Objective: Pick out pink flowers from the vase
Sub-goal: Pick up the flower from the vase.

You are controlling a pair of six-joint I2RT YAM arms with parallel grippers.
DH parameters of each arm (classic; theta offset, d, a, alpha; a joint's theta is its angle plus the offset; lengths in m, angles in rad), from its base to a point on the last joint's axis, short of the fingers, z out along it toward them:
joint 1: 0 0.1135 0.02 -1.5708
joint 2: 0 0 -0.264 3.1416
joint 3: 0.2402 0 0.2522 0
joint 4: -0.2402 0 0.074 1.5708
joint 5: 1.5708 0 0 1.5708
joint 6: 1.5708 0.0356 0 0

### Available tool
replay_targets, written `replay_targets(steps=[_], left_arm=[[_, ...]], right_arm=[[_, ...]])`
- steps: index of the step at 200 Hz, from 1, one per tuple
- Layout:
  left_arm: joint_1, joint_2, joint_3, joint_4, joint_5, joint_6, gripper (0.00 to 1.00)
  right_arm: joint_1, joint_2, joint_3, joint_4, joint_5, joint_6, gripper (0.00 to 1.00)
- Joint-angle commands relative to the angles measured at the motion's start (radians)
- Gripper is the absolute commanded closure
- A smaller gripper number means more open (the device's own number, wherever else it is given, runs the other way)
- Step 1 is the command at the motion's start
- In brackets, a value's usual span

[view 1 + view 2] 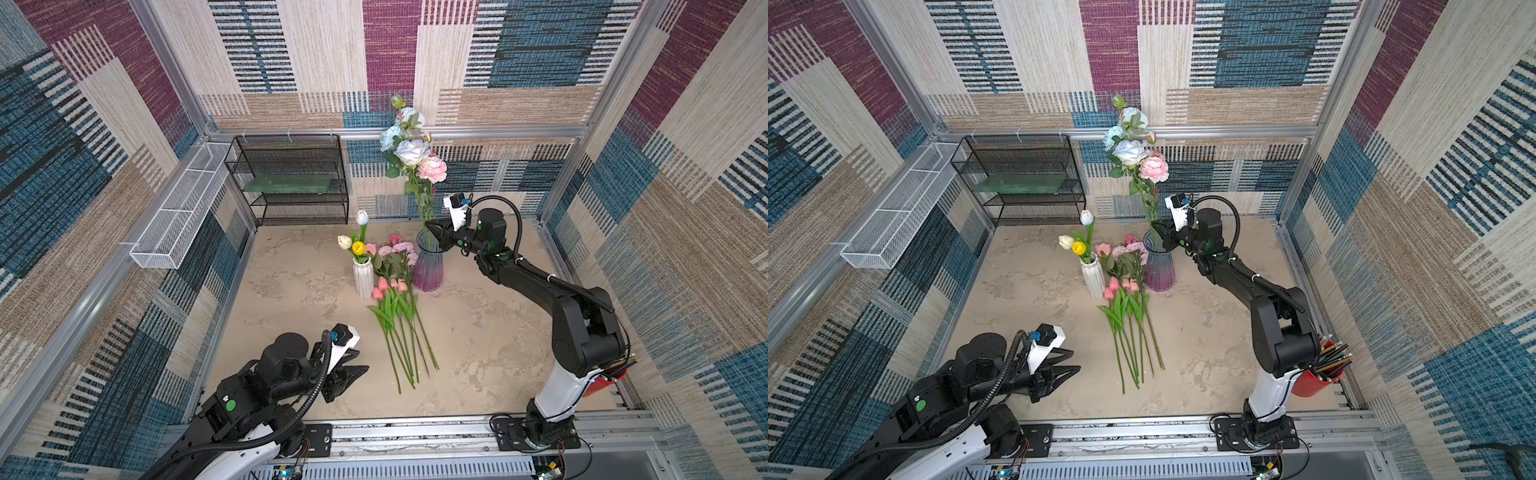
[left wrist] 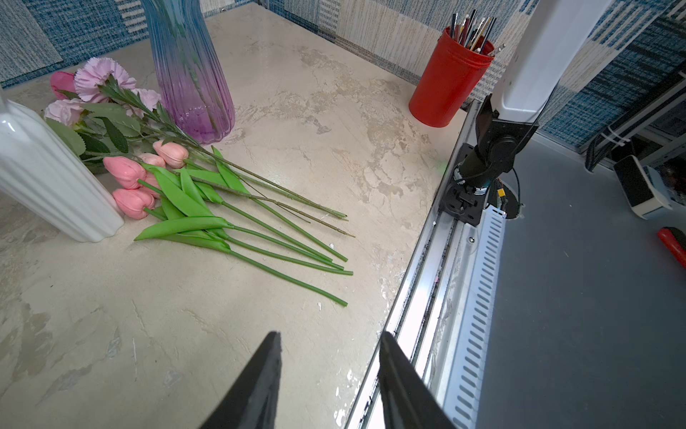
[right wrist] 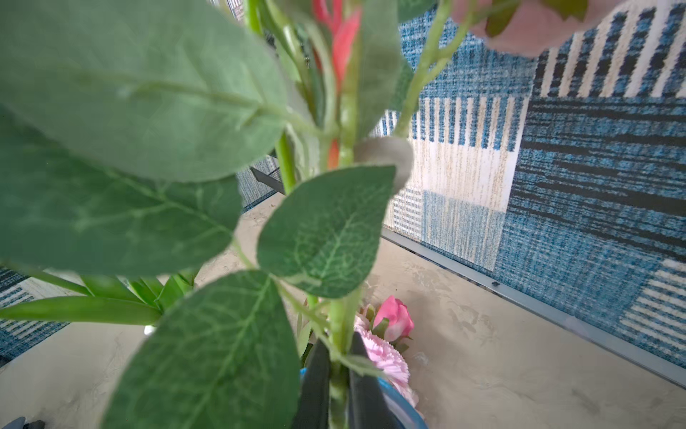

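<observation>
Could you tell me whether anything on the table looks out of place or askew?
Only the pink flowers lying flat on the table, heads between the white vase and the glass vase, stems roughly parallel, so laid down rather than spilled. Both vases stand upright; nothing looks damaged.

Robot test cell in a lab, not a real room. Alu-profile frame (image 1: 399, 132) w/ carpet-pattern wall panels (image 1: 390, 45). Robot arms (image 1: 536, 280) bolted to a slotted front rail (image 1: 415, 434), w/ loose wires and prob. small circuit boards (image 1: 286, 471) at its edge. Grey bench (image 2: 575, 297) outside. Staged props: mesh shelf (image 1: 291, 183), wire basket (image 1: 178, 216), red pencil cup (image 1: 1308, 384).
</observation>
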State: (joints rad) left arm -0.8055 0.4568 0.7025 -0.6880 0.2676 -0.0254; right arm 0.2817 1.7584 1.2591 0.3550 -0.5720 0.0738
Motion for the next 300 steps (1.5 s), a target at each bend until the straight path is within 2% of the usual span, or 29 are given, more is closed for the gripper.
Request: replay_targets(steps=[1,79,135,170,213,244,300], left_arm=[[0.0,-0.003,-0.002,0.013,0.01,0.024,0.55],[0.0,-0.018,-0.003,0.013,0.005,0.023,0.55],[0.0,-0.042,0.001,0.025,-0.022,0.018,0.55],[0.0,-0.009,0.056,0.068,-0.01,0.036,0.53],[0.0,0.16,0.194,0.158,-0.014,0.11,0.51],[0.0,0.255,0.237,0.265,-0.006,0.1,0.49],[0.0,0.336,0.206,0.453,0.026,0.121,0.47]], right_arm=[[-0.001,-0.031,-0.001,-0.003,0.012,-0.019,0.93],[-0.017,-0.132,0.021,-0.003,0.024,0.007,0.94],[-0.019,-0.257,0.111,-0.074,0.057,0.014,0.98],[0.002,-0.338,0.147,-0.082,0.041,-0.003,1.0],[0.103,-0.44,0.185,-0.143,0.08,-0.018,1.0],[0.21,-0.501,0.161,-0.181,0.129,-0.042,1.0],[0.341,-0.608,-0.049,-0.107,0.186,0.037,1.0]])
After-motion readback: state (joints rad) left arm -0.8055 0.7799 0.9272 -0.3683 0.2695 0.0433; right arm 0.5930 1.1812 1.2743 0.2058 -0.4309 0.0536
